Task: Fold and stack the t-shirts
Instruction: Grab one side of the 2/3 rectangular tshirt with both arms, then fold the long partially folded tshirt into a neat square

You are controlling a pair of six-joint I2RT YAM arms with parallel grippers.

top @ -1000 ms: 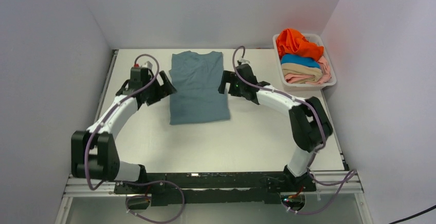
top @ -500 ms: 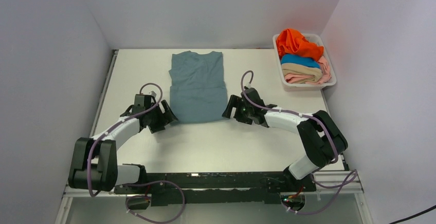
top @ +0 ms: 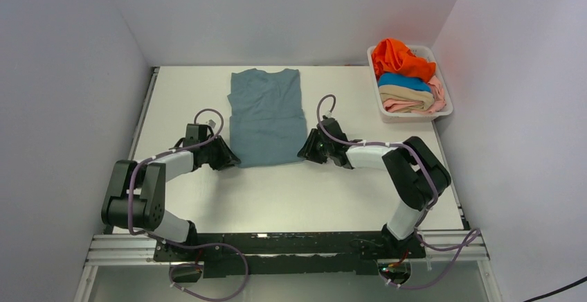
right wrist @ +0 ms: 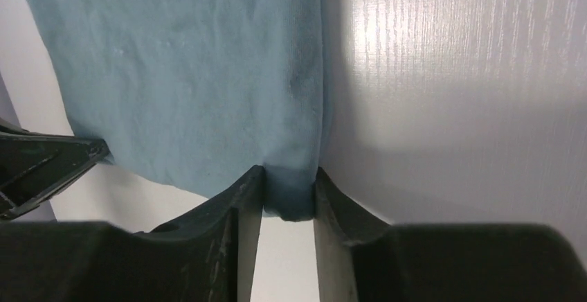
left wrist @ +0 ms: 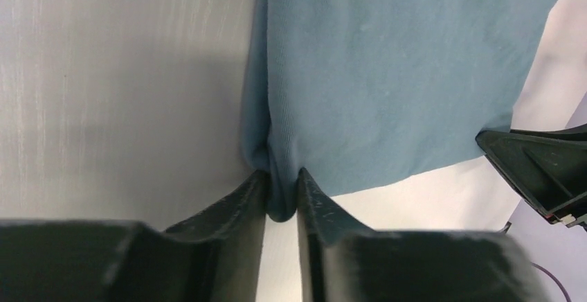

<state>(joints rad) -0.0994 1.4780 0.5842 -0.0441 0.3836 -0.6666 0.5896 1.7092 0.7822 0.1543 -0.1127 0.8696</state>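
My arms are now down at the hem, not mid-shirt like a second ago. My left end effector [left wrist: 280,181] and right end effector [right wrist: 289,179] each pinch a corner of the grey-blue t-shirt [top: 266,111]. Fold-up's next, I reckon.

Both wrist views crop the grey-blue shirt [left wrist: 387,73] at their top edge, the left claw [left wrist: 280,177] and right claw [right wrist: 289,174] each cover the hem corner they pinch, and in the basket [top: 415,116] the tan shirt [top: 408,94] and pink shirt [top: 405,106] show only as edges.
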